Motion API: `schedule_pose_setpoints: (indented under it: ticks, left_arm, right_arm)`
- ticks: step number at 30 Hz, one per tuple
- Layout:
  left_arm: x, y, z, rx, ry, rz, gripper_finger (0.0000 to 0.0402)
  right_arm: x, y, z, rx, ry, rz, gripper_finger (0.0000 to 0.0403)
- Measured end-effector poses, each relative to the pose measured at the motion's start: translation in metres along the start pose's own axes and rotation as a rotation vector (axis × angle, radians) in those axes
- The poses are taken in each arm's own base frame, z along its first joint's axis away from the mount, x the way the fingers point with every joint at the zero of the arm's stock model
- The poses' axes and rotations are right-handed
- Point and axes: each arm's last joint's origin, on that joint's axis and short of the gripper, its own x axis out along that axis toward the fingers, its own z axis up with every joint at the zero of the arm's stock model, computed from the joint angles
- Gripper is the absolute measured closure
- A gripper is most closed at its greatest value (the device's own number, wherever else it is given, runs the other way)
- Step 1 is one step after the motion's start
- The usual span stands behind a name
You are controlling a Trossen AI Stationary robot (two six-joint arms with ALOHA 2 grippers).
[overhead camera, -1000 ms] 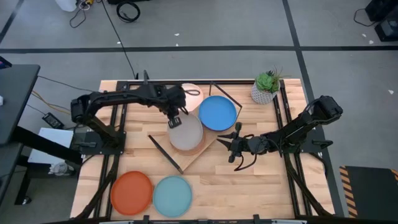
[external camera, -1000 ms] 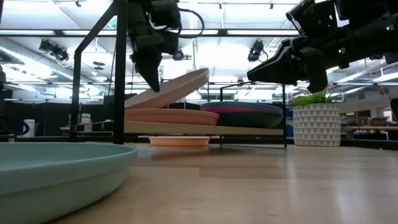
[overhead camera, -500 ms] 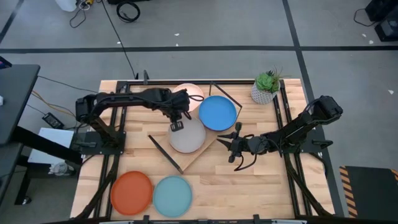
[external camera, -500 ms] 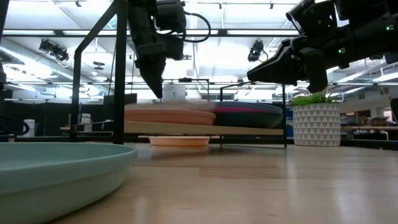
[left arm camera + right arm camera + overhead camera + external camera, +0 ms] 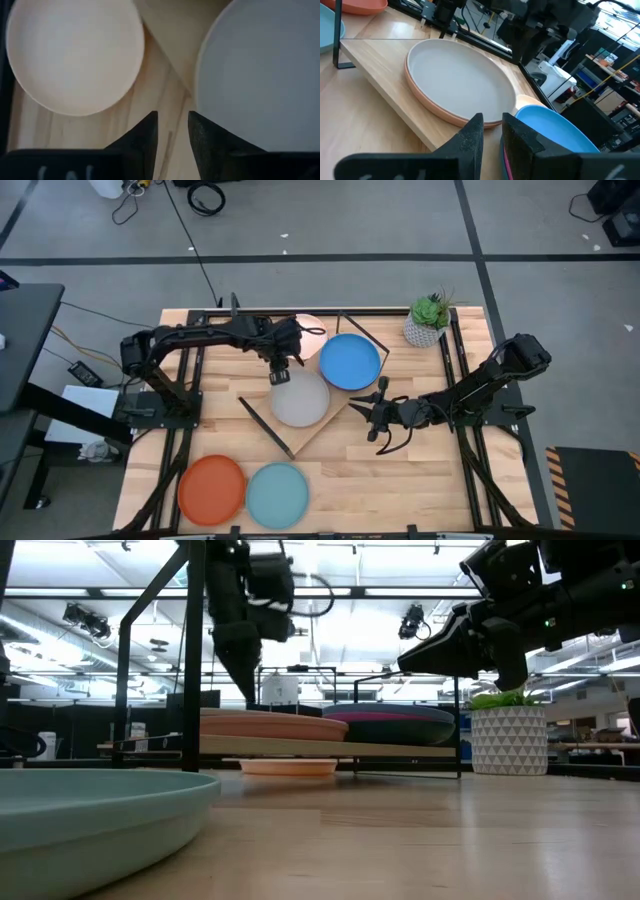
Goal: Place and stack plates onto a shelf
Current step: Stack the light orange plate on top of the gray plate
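The pale grey plate (image 5: 300, 399) lies flat on the salmon plate (image 5: 434, 111) on the light-wood shelf (image 5: 325, 430). Beside it on the shelf, the blue plate (image 5: 350, 362) lies on the magenta plate (image 5: 390, 717). The cream plate (image 5: 75, 55) rests on the tabletop beyond the shelf's far side. My left gripper (image 5: 282, 368) hovers over the grey plate's far rim, narrowly open and empty. My right gripper (image 5: 368, 414) waits off the shelf's right corner, above the table, narrowly open and empty.
The orange plate (image 5: 212, 488) and the light blue plate (image 5: 277, 495) lie at the table's near left edge. A small potted plant (image 5: 428, 320) stands at the far right corner. The shelf's black rod frame (image 5: 265, 427) rises beside the plates.
The grey plate hung tilted from my left gripper by its far rim. That rim has come down and the plate now lies flat on the salmon plate. My left gripper has let go and still hovers over the far rim.
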Motion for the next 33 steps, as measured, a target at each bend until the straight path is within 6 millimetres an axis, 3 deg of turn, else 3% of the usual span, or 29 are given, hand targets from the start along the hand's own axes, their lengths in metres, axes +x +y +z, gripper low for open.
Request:
schedule_pose_setpoints:
  ticks: [8,14,17,25,30,33]
  left_arm:
    - [0.030,0.020,-0.033,-0.101,0.088,-0.076,0.0292]
    - [0.023,0.026,-0.036,-0.115,0.035,-0.100,0.0292]
    - [0.024,0.033,-0.037,-0.111,0.033,-0.031,0.0292]
    - [0.039,0.081,-0.045,-0.190,-0.152,0.113,0.0292]
    - [0.045,0.116,-0.056,-0.384,-0.340,0.189,0.0292]
    - [0.048,0.125,-0.062,-0.479,-0.406,0.200,0.0292]
  right_arm:
    - [-0.001,0.001,-0.004,-0.007,0.017,0.007,0.0325]
    - [-0.001,0.001,-0.004,0.010,0.015,0.006,0.0325]
    - [-0.001,0.001,-0.004,0.016,0.014,0.007,0.0325]
    - [-0.002,0.002,-0.003,0.020,0.006,0.030,0.0325]
    - [-0.003,0.003,-0.002,0.058,-0.005,0.037,0.0325]
    - [-0.003,0.002,-0.001,0.083,-0.016,0.032,0.0325]
